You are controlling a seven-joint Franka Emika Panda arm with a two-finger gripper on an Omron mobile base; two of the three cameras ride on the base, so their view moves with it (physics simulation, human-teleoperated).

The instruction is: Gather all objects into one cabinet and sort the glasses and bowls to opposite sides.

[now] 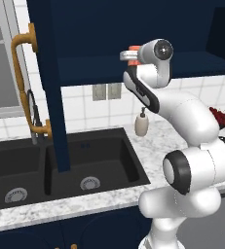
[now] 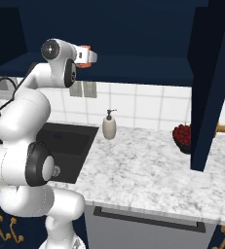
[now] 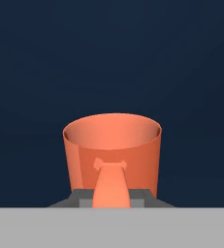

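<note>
An orange-red cup [image 3: 112, 143], one of the glasses, stands upright with its mouth open toward the hand camera, against the dark inside of the navy wall cabinet [image 3: 108, 58]. My gripper [image 3: 111, 193] is shut on the cup's handle. From the left base view, the cup [image 1: 131, 55] shows as an orange patch at the hand's tip, just above the cabinet's shelf [image 1: 94, 68]. From the right base view, the gripper [image 2: 88, 56] holds the cup [image 2: 84, 48] over the left part of the shelf [image 2: 133, 65]. The only bowl in view holds red fruit.
The open cabinet door [image 1: 50, 82] hangs over the black sink [image 1: 60, 165] with its black faucet [image 1: 33, 114]. The other door [image 2: 211, 82] hangs at the right. A soap dispenser [image 2: 109, 125] and a bowl of red fruit [image 2: 182, 136] stand on the marble counter [image 2: 143, 170].
</note>
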